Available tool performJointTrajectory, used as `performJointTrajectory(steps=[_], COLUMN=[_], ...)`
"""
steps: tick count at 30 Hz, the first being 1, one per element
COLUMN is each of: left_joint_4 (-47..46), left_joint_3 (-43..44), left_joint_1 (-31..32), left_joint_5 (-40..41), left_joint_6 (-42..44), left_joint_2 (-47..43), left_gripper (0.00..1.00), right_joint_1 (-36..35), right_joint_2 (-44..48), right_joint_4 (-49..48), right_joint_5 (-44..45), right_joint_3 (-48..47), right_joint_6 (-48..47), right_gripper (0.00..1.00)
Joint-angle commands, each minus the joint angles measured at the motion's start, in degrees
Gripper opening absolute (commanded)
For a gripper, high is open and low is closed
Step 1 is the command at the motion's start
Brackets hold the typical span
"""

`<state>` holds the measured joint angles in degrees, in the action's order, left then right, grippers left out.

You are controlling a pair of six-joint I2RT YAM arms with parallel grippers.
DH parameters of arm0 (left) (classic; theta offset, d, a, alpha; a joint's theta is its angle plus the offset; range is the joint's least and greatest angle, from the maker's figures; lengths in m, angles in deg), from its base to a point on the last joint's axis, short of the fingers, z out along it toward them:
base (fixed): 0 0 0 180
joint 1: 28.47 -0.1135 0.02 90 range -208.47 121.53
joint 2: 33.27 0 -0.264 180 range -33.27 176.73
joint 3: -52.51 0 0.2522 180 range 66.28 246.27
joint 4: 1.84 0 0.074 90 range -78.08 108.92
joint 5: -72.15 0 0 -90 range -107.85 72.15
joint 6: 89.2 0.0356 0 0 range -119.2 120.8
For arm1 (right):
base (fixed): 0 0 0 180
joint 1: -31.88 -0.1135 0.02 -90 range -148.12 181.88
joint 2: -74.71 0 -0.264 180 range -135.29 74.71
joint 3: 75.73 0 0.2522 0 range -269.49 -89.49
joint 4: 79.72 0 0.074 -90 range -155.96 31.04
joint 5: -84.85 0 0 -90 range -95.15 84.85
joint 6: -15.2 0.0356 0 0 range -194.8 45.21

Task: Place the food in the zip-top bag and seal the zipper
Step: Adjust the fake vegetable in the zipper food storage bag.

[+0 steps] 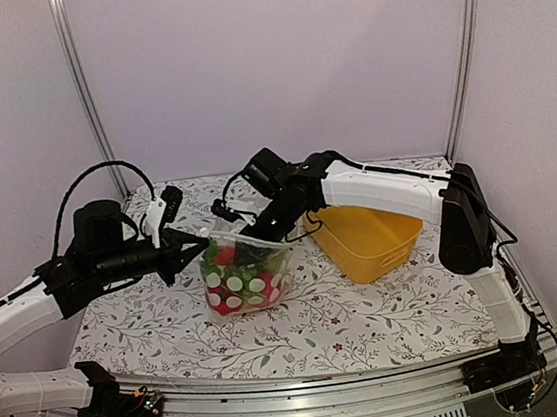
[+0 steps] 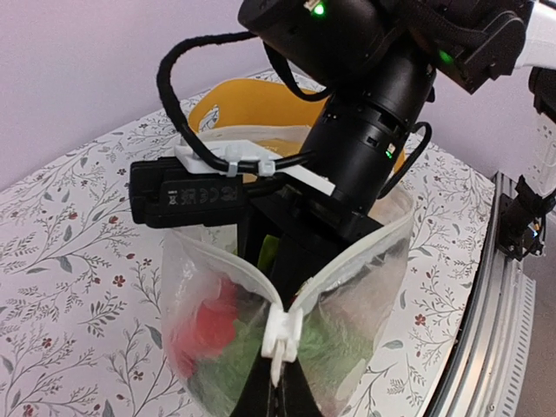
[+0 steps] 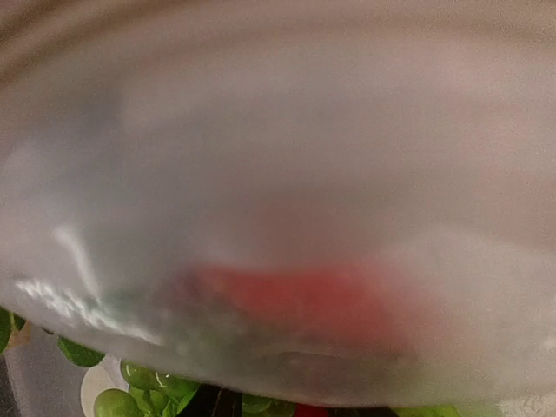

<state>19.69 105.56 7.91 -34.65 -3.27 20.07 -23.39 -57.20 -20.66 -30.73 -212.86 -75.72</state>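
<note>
The zip-top bag point(image 1: 247, 275), clear with white dots, stands on the table with red and green food point(image 1: 228, 258) inside. My left gripper point(image 1: 194, 250) is shut on the bag's left end, just below the white slider point(image 2: 282, 335) of the zipper point(image 2: 233, 268). From the slider the mouth spreads open in a V. My right gripper point(image 1: 267, 228) reaches down into the open mouth point(image 2: 288, 250); its jaws are hidden. The right wrist view is covered by blurred bag plastic, with red food point(image 3: 304, 300) behind it and green grapes point(image 3: 130, 384) below.
The yellow plastic tub point(image 1: 368, 240) lies tilted just right of the bag, under the right arm. The floral tablecloth point(image 1: 302, 327) covers the table. Metal frame posts stand at the back corners and a rail point(image 1: 331, 404) runs along the near edge.
</note>
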Motion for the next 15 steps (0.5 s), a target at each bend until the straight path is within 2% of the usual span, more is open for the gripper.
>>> performJointTrajectory(steps=[1, 7, 9, 11, 12, 13, 15], left_joint_4=[-2.5, -0.8, 0.2, 2.2, 3.1, 4.2, 6.6], left_joint_3=[-0.2, 2.4, 3.6, 6.0, 7.1, 8.2, 10.5], left_joint_1=[0.4, 0.7, 0.9, 1.1, 1.3, 1.5, 2.1], left_joint_5=[0.9, -1.0, -1.9, -3.1, -4.0, -4.7, -6.6], left_joint_6=[0.1, 2.2, 3.6, 5.1, 6.1, 7.0, 8.8], left_joint_2=[-0.6, -1.1, -1.1, -0.8, -0.5, -0.1, 0.8], left_gripper=[0.00, 0.00, 0.00, 0.00, 0.00, 0.00, 0.00], right_joint_1=[-0.6, -0.7, -0.8, -1.2, -1.5, -1.6, -1.7], right_joint_2=[6.7, 18.5, 20.9, 22.6, 23.4, 23.9, 25.3], right_joint_4=[5.4, 3.9, 2.2, 0.1, -1.1, -2.5, -6.3], right_joint_5=[2.9, 4.8, 3.1, 2.8, 3.0, 2.4, 0.9], right_joint_3=[-0.5, 2.8, 3.9, 5.0, 5.5, 6.3, 9.4], right_joint_6=[0.5, 0.2, -0.2, -0.6, -0.7, -0.9, -1.5], right_gripper=[0.35, 0.47, 0.55, 0.73, 0.92, 0.98, 0.99])
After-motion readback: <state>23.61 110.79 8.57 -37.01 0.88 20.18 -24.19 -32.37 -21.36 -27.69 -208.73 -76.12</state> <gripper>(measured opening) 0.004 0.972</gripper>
